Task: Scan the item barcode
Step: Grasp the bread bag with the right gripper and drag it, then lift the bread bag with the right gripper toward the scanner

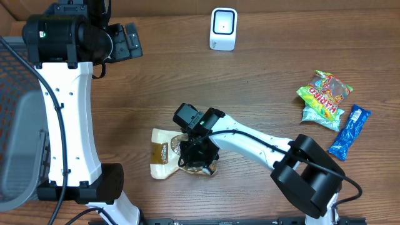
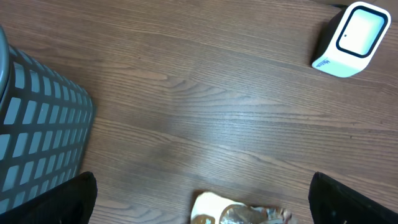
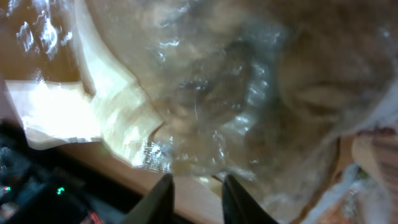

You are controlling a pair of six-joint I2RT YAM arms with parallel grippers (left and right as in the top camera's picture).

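Observation:
The item, a cream and clear plastic snack packet (image 1: pixel 164 154), lies flat on the wooden table near the front middle. My right gripper (image 1: pixel 197 152) is pressed down over its right end. In the right wrist view the crinkled packet (image 3: pixel 217 93) fills the frame, and the right gripper (image 3: pixel 196 185) stands a little open, its tips at the packet's edge with bare wood between them. The white barcode scanner (image 1: pixel 223 29) stands at the back middle. My left gripper (image 2: pixel 202 202) hangs wide open high over the table, with the scanner (image 2: pixel 351 38) and the packet's top (image 2: pixel 239 215) in its view.
A grey mesh basket (image 1: pixel 19 125) stands at the left edge, also in the left wrist view (image 2: pixel 37 124). A green candy bag (image 1: pixel 325 94) and a blue wrapped bar (image 1: pixel 350 131) lie at the right.

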